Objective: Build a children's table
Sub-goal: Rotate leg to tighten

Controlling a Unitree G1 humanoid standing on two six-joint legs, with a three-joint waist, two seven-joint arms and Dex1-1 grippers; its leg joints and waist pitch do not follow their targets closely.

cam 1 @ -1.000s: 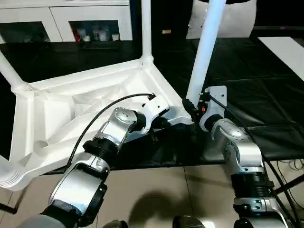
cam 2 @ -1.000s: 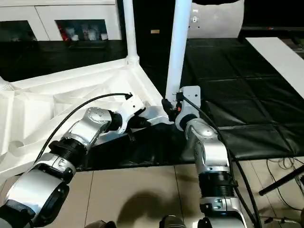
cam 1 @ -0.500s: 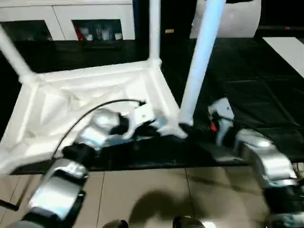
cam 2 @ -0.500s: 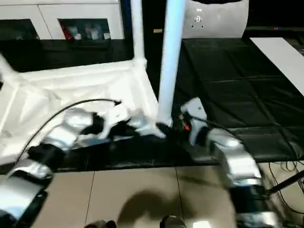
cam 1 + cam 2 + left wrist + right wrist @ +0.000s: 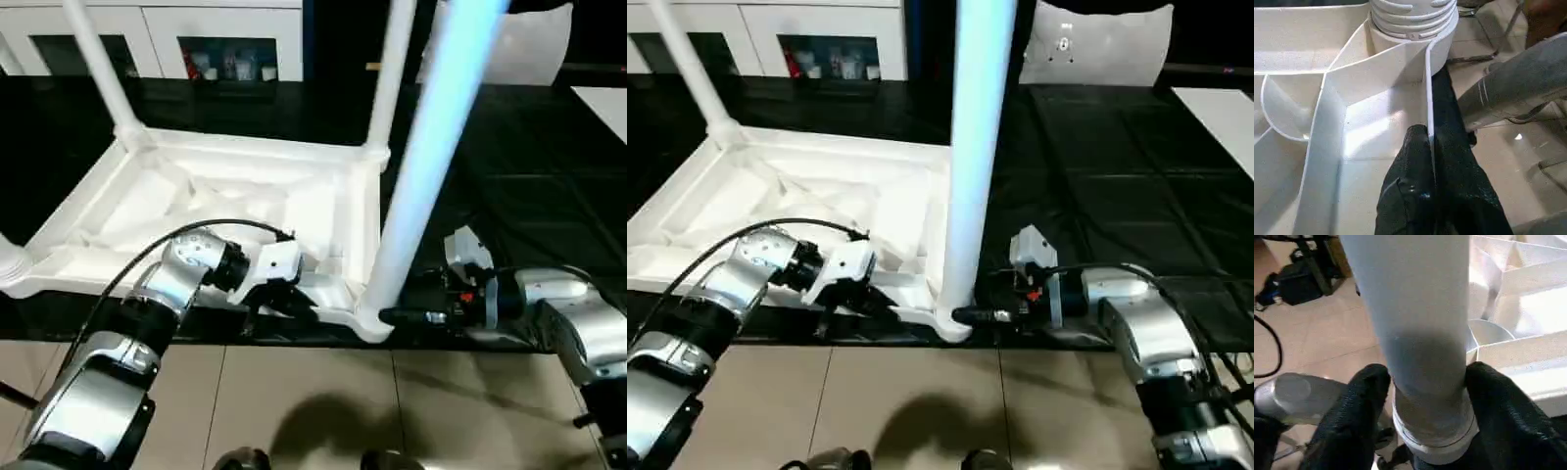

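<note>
The children's table lies upside down on the black padded surface, its white ribbed top (image 5: pixel 147 211) facing up. Three legs stand in its corner sockets: two far ones (image 5: pixel 98 69) (image 5: pixel 392 69) and the near right leg (image 5: pixel 426 166). At the near left, a ribbed corner socket (image 5: pixel 12 266) shows at the picture's edge. My left gripper (image 5: pixel 286 299) is shut on the thin near rim wall (image 5: pixel 1428 88), one finger (image 5: pixel 1413 186) on each side. My right gripper (image 5: pixel 392 315) comes in low from the right. Its fingers (image 5: pixel 1364 396) press both sides of the near right leg's base (image 5: pixel 1420 382).
The table's near rim reaches the front edge of the black padded surface (image 5: pixel 549 176), with tiled floor (image 5: pixel 313 401) below. White cabinets (image 5: pixel 225 29) line the back. A white panel (image 5: pixel 1097 49) stands at the back right, and cables (image 5: pixel 1229 362) lie at the right.
The head view has shifted. My right forearm has swung out to the right, so its gripper now meets the leg's base from the side. The left gripper keeps its pinch on the rim.
</note>
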